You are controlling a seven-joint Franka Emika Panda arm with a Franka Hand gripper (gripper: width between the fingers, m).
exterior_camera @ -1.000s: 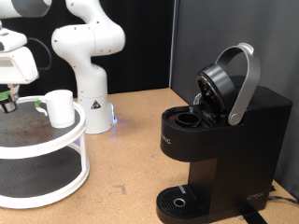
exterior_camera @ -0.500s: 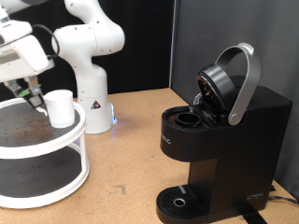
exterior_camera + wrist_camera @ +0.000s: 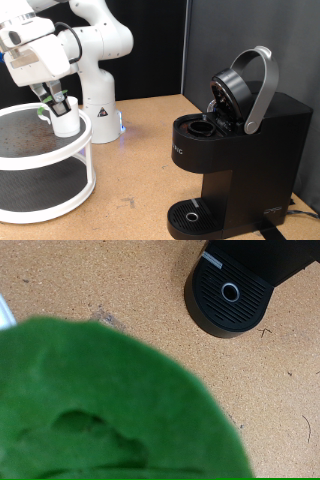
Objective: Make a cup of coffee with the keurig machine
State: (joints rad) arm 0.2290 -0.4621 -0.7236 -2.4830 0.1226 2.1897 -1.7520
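My gripper (image 3: 52, 100) hangs over the top shelf of the white round stand (image 3: 60, 160) at the exterior view's left, right in front of the white cup (image 3: 68, 122), which it partly hides. It is shut on a small dark pod with a green top; the green top fills most of the wrist view (image 3: 110, 405), blurred. The black keurig machine (image 3: 250, 150) stands at the exterior view's right with its grey-handled lid (image 3: 258, 88) raised and the pod chamber (image 3: 203, 127) open. Its round drip tray (image 3: 230, 292) shows in the wrist view.
The white robot base (image 3: 98, 90) stands behind the stand. The stand has two dark grey shelves. A bare wooden tabletop (image 3: 140, 170) lies between the stand and the machine. A black backdrop is behind.
My gripper has moved with the pod from the stand's left edge towards the exterior view's right, and is now in front of the cup. The machine and cup have not moved.
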